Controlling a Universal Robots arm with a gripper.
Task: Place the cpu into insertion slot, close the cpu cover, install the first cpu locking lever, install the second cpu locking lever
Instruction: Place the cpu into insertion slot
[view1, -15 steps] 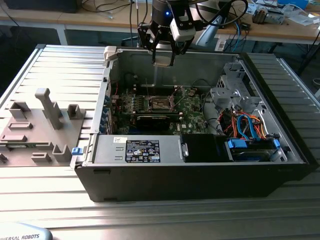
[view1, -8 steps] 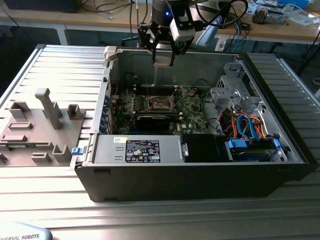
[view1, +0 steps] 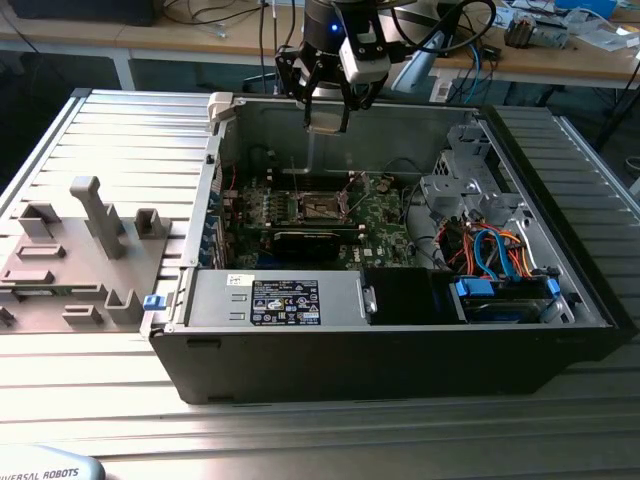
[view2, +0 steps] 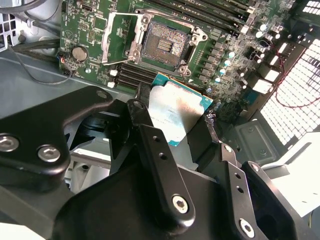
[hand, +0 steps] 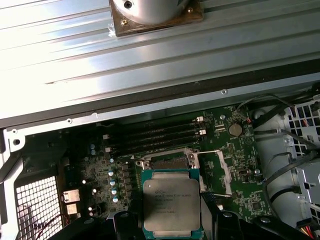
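Observation:
My gripper (view1: 328, 108) hangs above the open computer case, shut on the cpu (view1: 327, 120), a thin silvery square plate. In both wrist views the cpu (view2: 175, 112) (hand: 171, 202) sits clamped between the black fingers (view2: 150, 135), with the gripper (view2: 176, 122) (hand: 172, 222) well above the motherboard. The insertion slot (view2: 162, 44) (view1: 322, 207) lies bare on the green board below, its metal cover (view2: 119, 37) swung open to one side. In the first wrist view the cpu hides most of the insertion slot (hand: 170, 161). Two thin locking levers (hand: 212, 151) stand free beside it.
The case wall (view1: 350, 130) stands behind the gripper. A drive cage with cables (view1: 470, 190) fills the exterior view's right, and a power supply (view1: 280, 298) lies in front. Memory slots (hand: 155, 135) run beside the socket. A grey fixture block (view1: 100, 215) stands on the exterior view's left.

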